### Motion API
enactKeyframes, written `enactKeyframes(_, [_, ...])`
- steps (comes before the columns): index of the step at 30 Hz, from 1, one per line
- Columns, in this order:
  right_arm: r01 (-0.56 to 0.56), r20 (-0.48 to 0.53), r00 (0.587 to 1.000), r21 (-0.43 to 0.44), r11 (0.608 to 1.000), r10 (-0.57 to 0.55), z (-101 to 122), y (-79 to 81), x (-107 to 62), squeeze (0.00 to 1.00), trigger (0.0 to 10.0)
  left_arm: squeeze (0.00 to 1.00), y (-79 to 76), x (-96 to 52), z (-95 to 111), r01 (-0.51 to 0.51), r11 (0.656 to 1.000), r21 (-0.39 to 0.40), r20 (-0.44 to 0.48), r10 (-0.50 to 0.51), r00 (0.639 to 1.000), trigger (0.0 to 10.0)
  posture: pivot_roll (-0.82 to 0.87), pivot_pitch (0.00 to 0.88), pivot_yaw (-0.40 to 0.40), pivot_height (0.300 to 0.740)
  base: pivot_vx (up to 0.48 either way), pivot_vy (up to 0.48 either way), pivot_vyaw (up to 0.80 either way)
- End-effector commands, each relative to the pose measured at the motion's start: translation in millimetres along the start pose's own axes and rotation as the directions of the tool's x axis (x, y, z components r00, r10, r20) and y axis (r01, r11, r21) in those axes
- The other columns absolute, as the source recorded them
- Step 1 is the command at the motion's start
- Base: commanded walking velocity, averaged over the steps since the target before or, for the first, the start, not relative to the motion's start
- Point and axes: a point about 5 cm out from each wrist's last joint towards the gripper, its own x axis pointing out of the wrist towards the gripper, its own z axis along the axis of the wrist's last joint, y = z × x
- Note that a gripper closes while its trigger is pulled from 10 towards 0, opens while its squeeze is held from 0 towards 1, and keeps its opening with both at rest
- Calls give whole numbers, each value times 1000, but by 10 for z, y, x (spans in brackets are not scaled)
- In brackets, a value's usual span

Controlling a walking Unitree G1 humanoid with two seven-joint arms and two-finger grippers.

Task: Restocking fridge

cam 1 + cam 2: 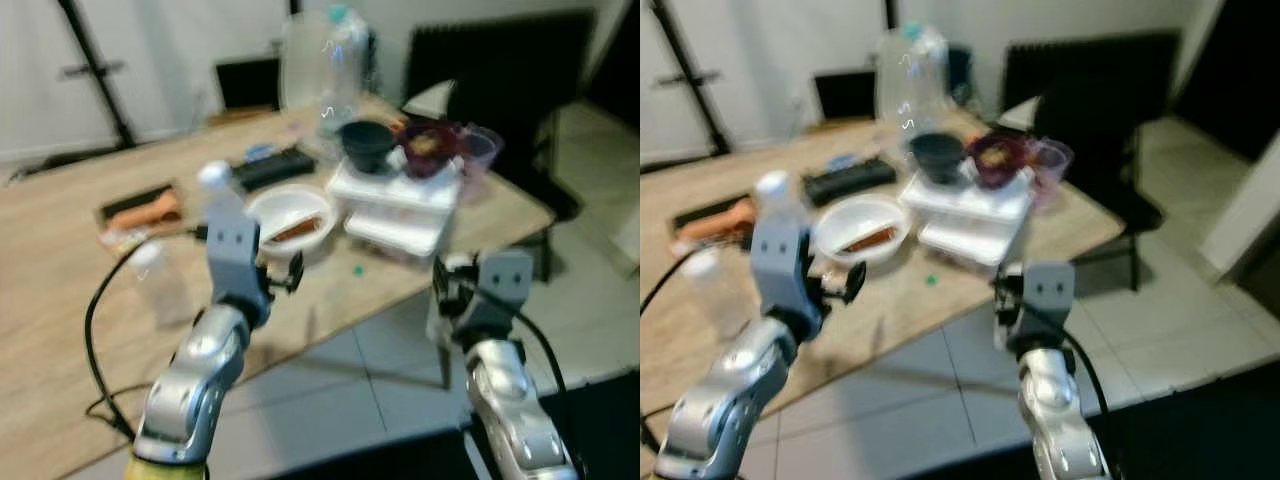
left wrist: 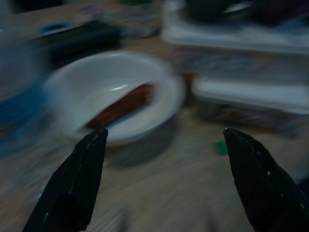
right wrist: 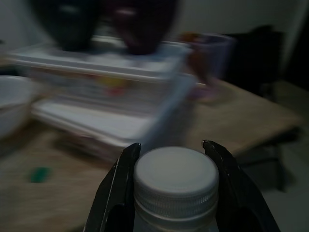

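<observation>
Blurred bowl [image 2: 113, 99] before left tool [image 2: 164, 179].

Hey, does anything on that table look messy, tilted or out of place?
The white trays are stacked askew near the table edge, with a dark bowl on top. Nothing looks spilled, though the views are blurred.

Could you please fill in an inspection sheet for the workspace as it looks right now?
Surface: wooden table, crowded at its far end.
Job's things: white-capped bottle held by the right gripper; white bowl with reddish food; stacked white containers.
Clutter: dark bowls, large clear bottle, black remote.
Grippers: left gripper open, above the table near the white bowl; right shut on the bottle, off the table edge.
Cables: black cable looping by the left arm.
Surroundings: tiled floor, dark chair.
</observation>
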Motion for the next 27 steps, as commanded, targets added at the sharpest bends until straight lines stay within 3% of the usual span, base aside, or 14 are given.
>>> enactKeyframes(1, [-3,35,999,-10,1000,3,63,16,13,0,10000,0,-11,4,-27,1,1000,-1,-8,-1,1000,10000,-55,137,28,740,0,0,-800])
enactKeyframes(27, [38,41,998,-40,998,-37,29,-61,7,0,10000,0,-52,13,-42,40,998,-43,-19,-41,999,10000,-55,140,31,740,0,0,-800])
